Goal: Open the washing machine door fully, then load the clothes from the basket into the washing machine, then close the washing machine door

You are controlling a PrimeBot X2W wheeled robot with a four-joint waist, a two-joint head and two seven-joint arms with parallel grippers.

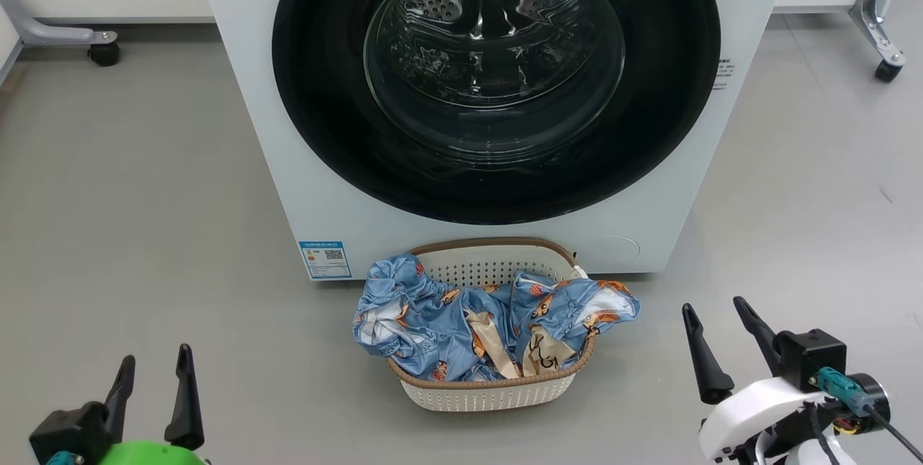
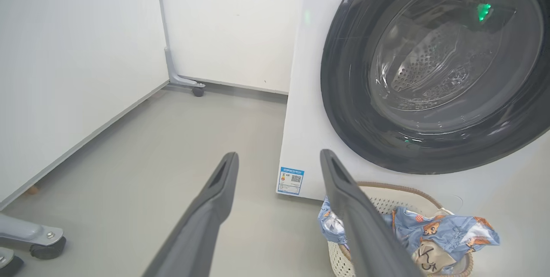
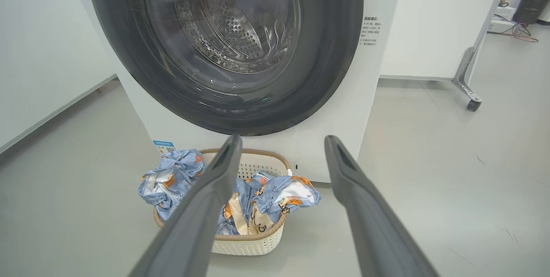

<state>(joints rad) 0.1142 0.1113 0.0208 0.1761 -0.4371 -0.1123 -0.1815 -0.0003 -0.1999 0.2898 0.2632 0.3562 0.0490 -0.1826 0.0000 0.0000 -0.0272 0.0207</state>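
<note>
The head view looks forward and steeply down from close in front of the washing machine (image 1: pixel 303 198), square to its shut door (image 1: pixel 317 90), with the basket (image 1: pixel 490 396) at the machine's foot. The left wrist view sits low off the machine's left front edge, angled across it. The right wrist view sits low, right of centre. All three share door, basket and blue label (image 1: pixel 325 259).

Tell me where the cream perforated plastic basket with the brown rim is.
Head view centre: the basket sits on the grey floor just before the white washing machine, below its black-rimmed round door.
</note>
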